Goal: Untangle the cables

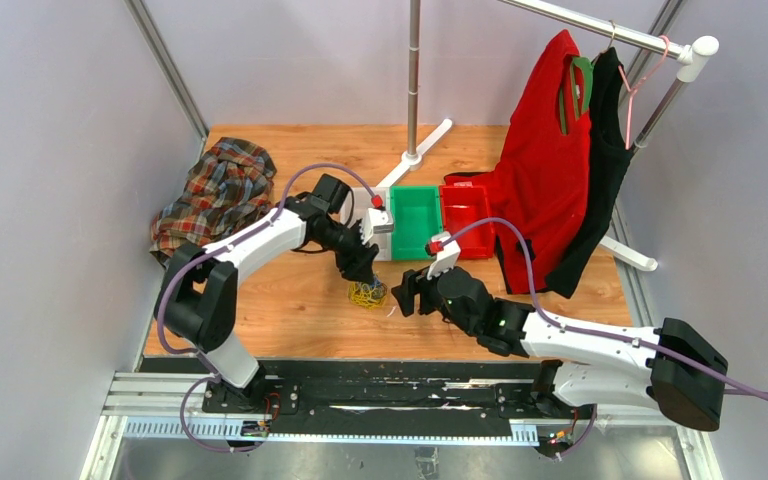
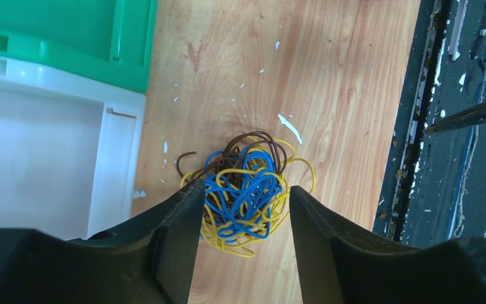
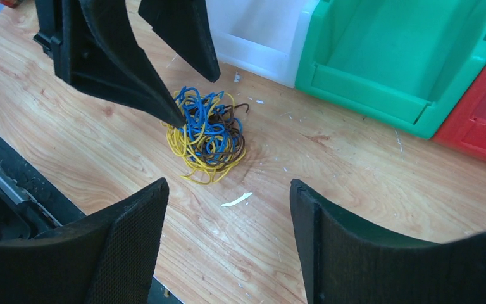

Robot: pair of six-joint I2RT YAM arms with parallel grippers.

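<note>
The cables (image 1: 368,294) lie in one fist-sized tangle of yellow, blue and dark brown wire on the wooden table, in front of the bins. My left gripper (image 1: 364,272) points down over them, open. In the left wrist view its jaws (image 2: 247,187) stand on either side of the cables (image 2: 243,212), with the left finger overlapping the tangle's edge from above. My right gripper (image 1: 404,292) hovers just right of the tangle, open and holding nothing. In the right wrist view the cables (image 3: 205,133) lie beyond my right gripper (image 3: 228,185), with the left gripper (image 3: 197,101) above them.
A white bin (image 3: 259,31), a green bin (image 1: 415,220) and a red bin (image 1: 465,215) stand in a row behind the tangle. A plaid shirt (image 1: 215,195) lies at the back left. Red (image 1: 550,180) and black (image 1: 600,170) garments hang from a rack at the right.
</note>
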